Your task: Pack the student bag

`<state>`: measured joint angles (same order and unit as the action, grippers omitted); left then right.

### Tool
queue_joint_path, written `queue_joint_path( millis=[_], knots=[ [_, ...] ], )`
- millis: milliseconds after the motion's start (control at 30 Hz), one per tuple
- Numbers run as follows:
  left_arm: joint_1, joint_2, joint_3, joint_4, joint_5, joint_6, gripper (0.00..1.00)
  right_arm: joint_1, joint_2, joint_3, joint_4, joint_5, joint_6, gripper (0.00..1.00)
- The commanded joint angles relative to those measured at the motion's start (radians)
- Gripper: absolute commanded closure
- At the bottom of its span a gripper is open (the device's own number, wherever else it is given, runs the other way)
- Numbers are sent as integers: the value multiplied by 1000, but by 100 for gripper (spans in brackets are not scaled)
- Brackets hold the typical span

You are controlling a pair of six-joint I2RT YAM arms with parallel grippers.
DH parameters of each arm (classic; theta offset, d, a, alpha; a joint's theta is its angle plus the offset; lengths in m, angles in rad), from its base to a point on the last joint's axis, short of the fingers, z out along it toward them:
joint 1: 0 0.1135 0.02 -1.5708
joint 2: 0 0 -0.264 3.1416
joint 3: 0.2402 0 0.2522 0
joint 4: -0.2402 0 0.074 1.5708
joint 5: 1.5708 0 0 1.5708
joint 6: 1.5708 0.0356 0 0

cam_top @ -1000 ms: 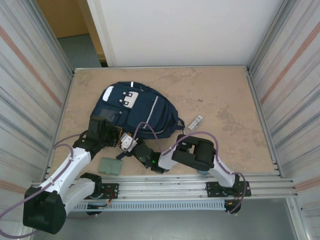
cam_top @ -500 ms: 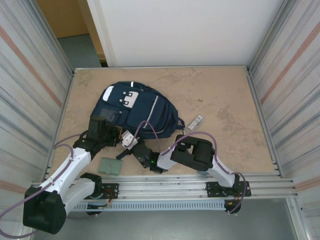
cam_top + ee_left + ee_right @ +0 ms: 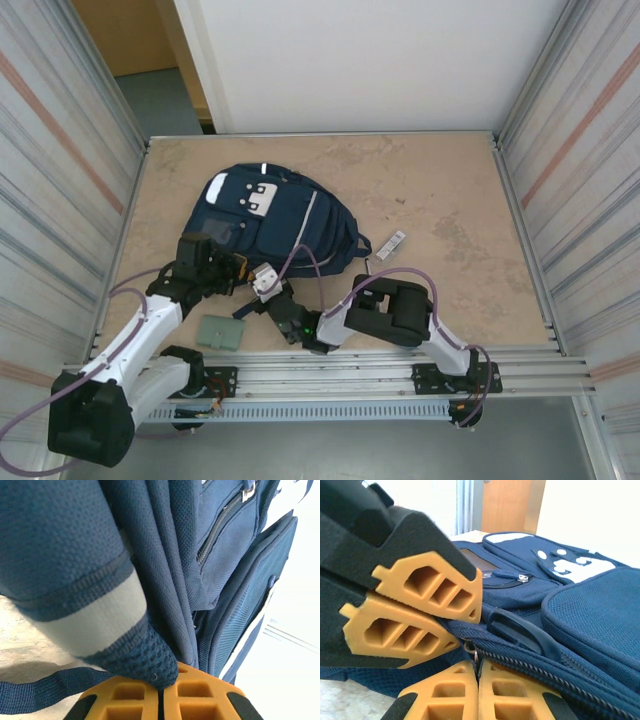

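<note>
Student bag (image 3: 290,215) near edge clamped by left gripper (image 3: 161,681), right gripper (image 3: 478,669); open table (image 3: 450,200) rightward.

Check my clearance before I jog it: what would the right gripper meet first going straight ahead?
Almost certainly the student bag: the right gripper sits at its zipper, so navy fabric comes first; exact depth unclear.

The jaws meet on the zipper pull (image 3: 471,649) of the student bag (image 3: 580,605).

The student bag (image 3: 275,215) lies on the table (image 3: 450,220) behind the wallet (image 3: 221,332).
</note>
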<state>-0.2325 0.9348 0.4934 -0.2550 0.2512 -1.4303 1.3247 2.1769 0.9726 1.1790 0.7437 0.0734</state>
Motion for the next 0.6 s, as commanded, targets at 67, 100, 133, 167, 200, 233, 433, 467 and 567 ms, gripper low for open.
queue_joint_path(
  millis=[67, 100, 133, 167, 200, 233, 433, 467, 567],
  knots=[
    [66, 20, -5, 26, -51, 74, 100, -31, -102, -65, -186, 134, 215, 100],
    [72, 26, -5, 27, -56, 80, 100, -31, -110, -71, -200, 131, 223, 100],
    [77, 36, -4, 29, -63, 83, 100, -34, -124, -84, -215, 135, 233, 100],
    [83, 45, -3, 35, -69, 91, 100, -34, -141, -98, -232, 138, 248, 100],
    [89, 54, 1, 40, -71, 105, 100, -36, -158, -109, -262, 142, 268, 100],
    [98, 65, 8, 38, -69, 120, 100, -39, -177, -116, -311, 142, 303, 100],
    [150, 107, 49, 30, -82, 194, 100, -91, -314, -164, -681, 104, 561, 100],
    [158, 114, 63, 30, -87, 215, 100, -100, -337, -175, -726, 91, 597, 100],
    [181, 139, 99, 39, -106, 317, 100, -141, -407, -208, -830, 0, 650, 100]
  ],
)
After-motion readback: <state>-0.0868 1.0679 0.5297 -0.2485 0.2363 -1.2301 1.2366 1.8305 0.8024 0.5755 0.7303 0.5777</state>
